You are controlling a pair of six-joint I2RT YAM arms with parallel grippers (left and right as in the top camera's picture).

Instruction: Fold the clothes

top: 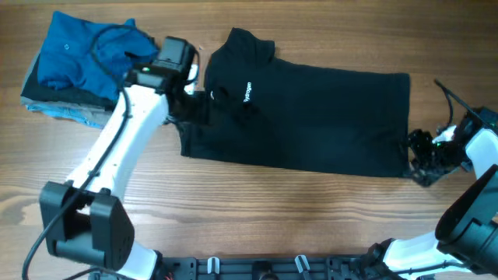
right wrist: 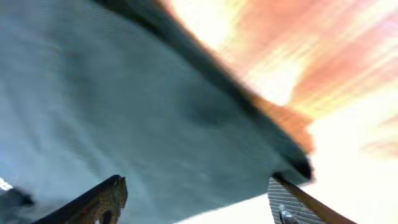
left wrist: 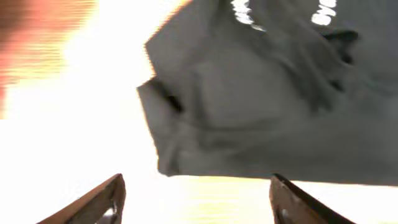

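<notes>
Left fingers (left wrist: 99, 200): wide apart, with nothing held between them.
Left gripper (top: 193, 99): at the left edge of the black polo shirt (top: 311, 117), by the sleeve.
Right fingers (right wrist: 102, 199): wide apart too; the shirt's cloth shows past them and is not pinched.
Right gripper (top: 419, 159): at the shirt's bottom right corner, by the hem.
Black polo shirt: lies spread out on the middle of the table (top: 272, 222), with its collar (top: 250, 43) at the upper left and its hem to the right.
White lettering (top: 248, 92): on the shirt, near the left gripper.
Blue shirt (top: 82, 50): bunched up on a pile at the table's far left, apart from the black one.
Grey and light-blue clothes (top: 66, 107): under the blue shirt.
</notes>
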